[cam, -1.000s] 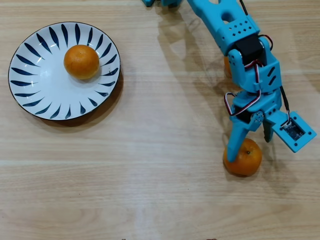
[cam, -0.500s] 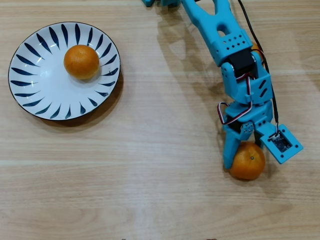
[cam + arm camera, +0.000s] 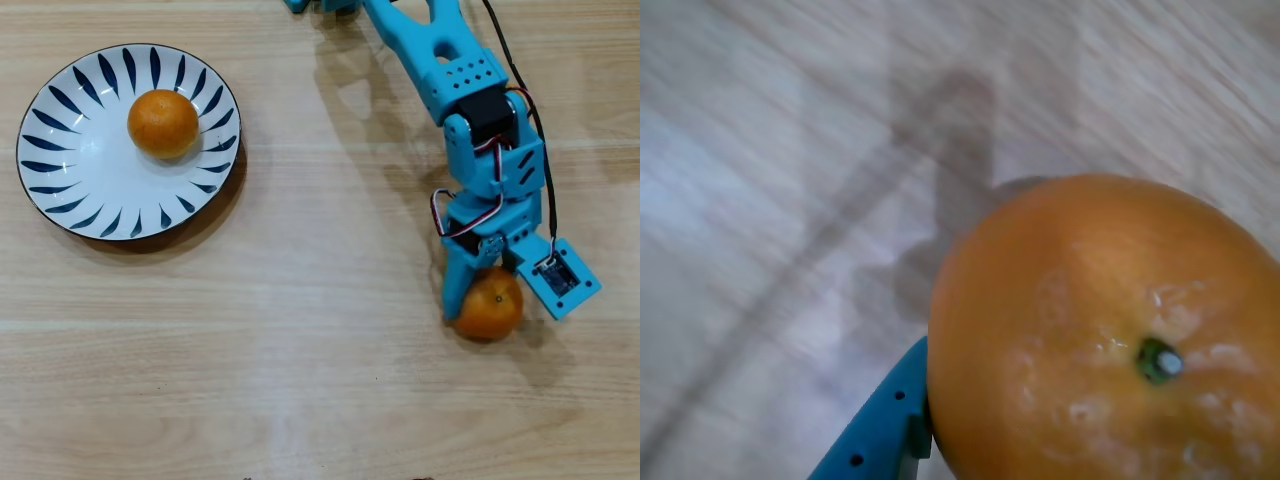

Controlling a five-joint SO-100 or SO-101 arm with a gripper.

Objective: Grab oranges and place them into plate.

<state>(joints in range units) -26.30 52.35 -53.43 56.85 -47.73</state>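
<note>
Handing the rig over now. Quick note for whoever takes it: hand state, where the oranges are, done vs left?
Hand: the blue two-finger hand is closed around a round orange fruit with a green stem dot at the right of the overhead view; the wrist view shows one blue finger against its skin.
Whether it is off the wooden table cannot be told.
Done: one plain round orange sits in the white plate with dark blue petal strokes, far left.
Left: carry the gripped orange to the plate and release. A third orange is on the table, mostly hidden under the arm.
</note>
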